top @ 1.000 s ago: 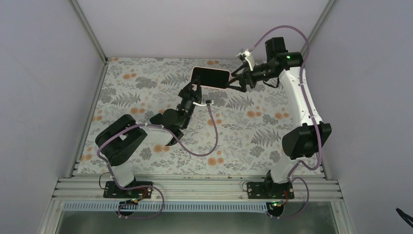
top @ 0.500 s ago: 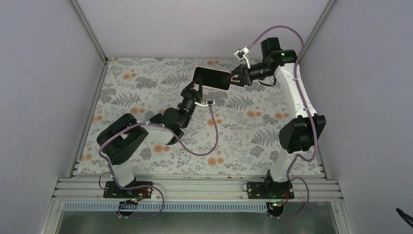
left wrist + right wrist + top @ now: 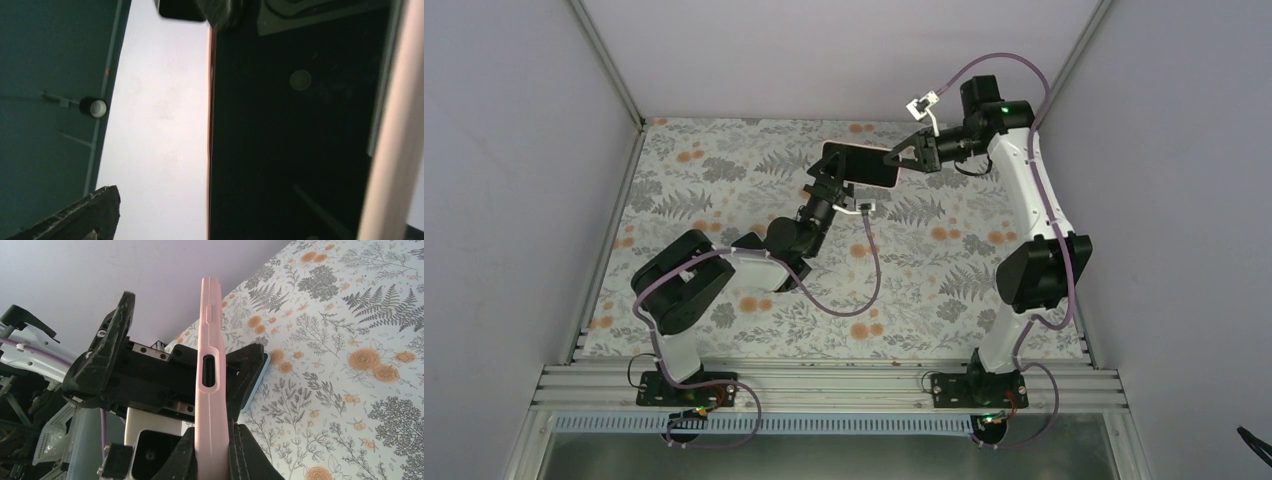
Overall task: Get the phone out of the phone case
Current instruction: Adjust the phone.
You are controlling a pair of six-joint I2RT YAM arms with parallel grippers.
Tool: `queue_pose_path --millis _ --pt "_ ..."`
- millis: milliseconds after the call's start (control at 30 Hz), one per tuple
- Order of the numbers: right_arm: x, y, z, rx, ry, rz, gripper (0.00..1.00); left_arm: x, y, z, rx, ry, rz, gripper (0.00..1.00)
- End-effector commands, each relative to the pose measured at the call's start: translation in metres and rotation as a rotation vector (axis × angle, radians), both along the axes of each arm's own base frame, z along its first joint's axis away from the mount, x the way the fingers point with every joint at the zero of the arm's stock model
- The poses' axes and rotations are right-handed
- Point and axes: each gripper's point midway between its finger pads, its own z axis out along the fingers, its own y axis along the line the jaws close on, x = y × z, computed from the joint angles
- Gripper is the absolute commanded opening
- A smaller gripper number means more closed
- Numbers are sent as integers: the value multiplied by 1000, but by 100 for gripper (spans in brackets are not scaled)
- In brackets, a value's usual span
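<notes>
The right gripper (image 3: 896,159) is clamped on one short end of the pink phone case (image 3: 211,365); in the right wrist view its two fingers (image 3: 187,455) press both faces of the case, which rises edge-on straight out from between them, side cutout and side button facing the camera. The phone (image 3: 857,163) sits inside the case, its dark screen turned upward in the top view, held in the air above the floral table (image 3: 724,160). The left gripper (image 3: 827,187) meets the case from below at the end farthest from the right gripper. Its jaws are spread wide: one finger (image 3: 95,212) stands well apart from the screen in the left wrist view, while the other lies just behind the case, and whether it touches cannot be told. Beyond the right gripper's fingertips the left gripper's black body fills the space behind the case, with the left arm's purple cable (image 3: 869,270) trailing down toward the table
</notes>
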Motion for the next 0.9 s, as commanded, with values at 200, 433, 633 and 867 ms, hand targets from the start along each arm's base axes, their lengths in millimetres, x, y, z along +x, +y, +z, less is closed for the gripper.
queue_pose_path --millis 200,433,633,867 --pt "-8 -1 47 26 -141 -20 3 -72 19 55 -268 -162 -145 100" --pt "19 -16 49 -86 -268 -114 3 -77 3 61 -359 204 -254 100" --pt "17 -25 45 -160 -356 -108 3 -54 -15 44 -308 772 -240 100" --pt "-17 -22 53 -140 -422 -32 3 -83 11 81 -271 1279 -683 100"
